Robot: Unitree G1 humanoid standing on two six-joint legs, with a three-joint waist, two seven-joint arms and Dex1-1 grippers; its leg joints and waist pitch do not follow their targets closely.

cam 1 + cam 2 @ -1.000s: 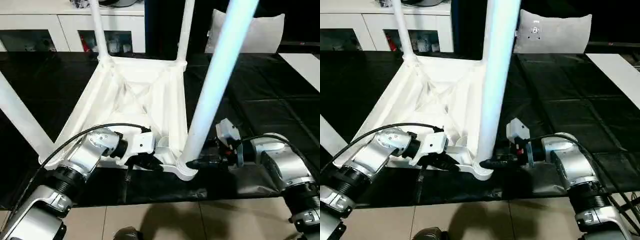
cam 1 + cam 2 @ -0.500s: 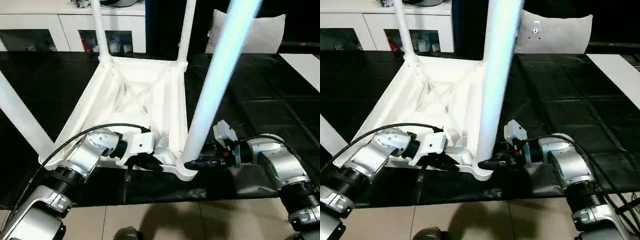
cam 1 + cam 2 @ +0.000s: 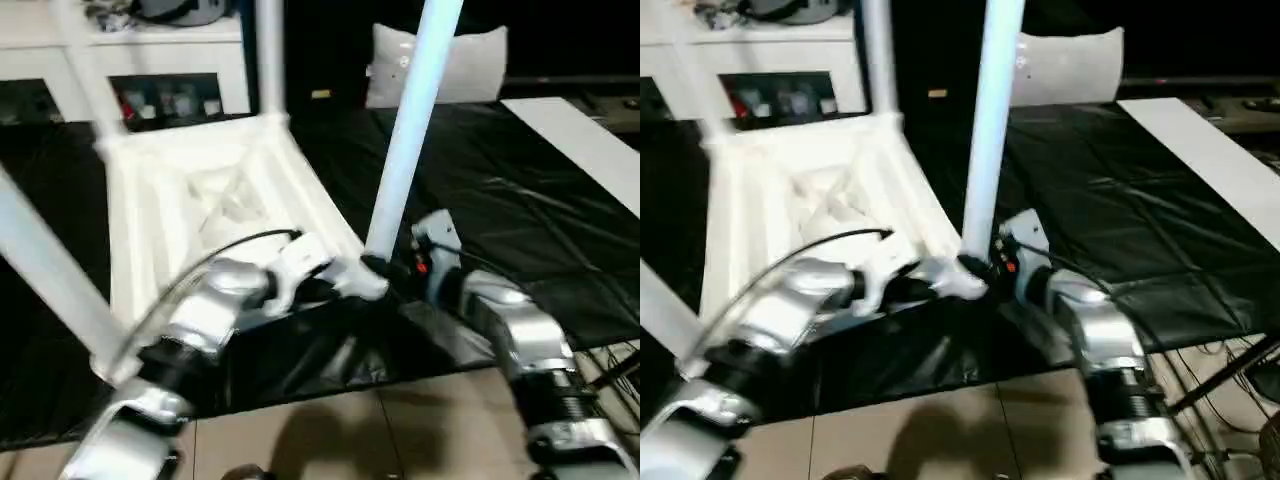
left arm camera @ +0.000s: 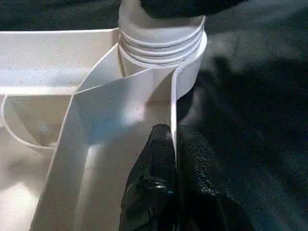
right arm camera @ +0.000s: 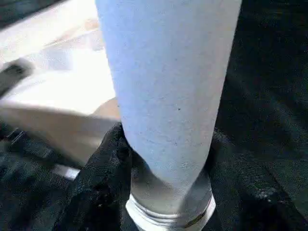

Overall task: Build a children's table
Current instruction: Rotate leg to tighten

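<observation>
Both arms swung, upturned white table [image 3: 200, 190] turned on black sheet [image 3: 520, 200], left jaws [image 4: 174, 159] pinching its rib, right jaws [image 5: 166, 144] around near leg [image 3: 405, 150] by corner socket [image 4: 161, 45]

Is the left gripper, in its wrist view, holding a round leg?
No, the left gripper is shut on a thin flat rib beside the corner socket.

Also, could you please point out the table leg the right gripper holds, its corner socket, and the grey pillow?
table leg [image 5: 168, 96], right wrist view, mid shaft.
corner socket [image 4: 161, 45], left wrist view, threaded collar.
grey pillow [image 3: 465, 65], left eye view, front face.
</observation>
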